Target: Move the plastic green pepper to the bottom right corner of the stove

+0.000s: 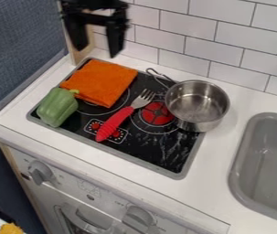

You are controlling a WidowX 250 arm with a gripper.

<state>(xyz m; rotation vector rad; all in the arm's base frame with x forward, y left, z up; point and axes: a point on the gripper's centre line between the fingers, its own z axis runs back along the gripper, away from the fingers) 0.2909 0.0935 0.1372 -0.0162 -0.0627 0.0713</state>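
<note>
One steel pot overlaps the stove, near a grey sink; white tiles rise behind; the gripper hangs unclenched.

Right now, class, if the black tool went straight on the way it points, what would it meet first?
Probably the folded orange cloth on the stove, which lies below the tool in the picture. Depth is unclear, so it might come down on the white counter behind.
</note>
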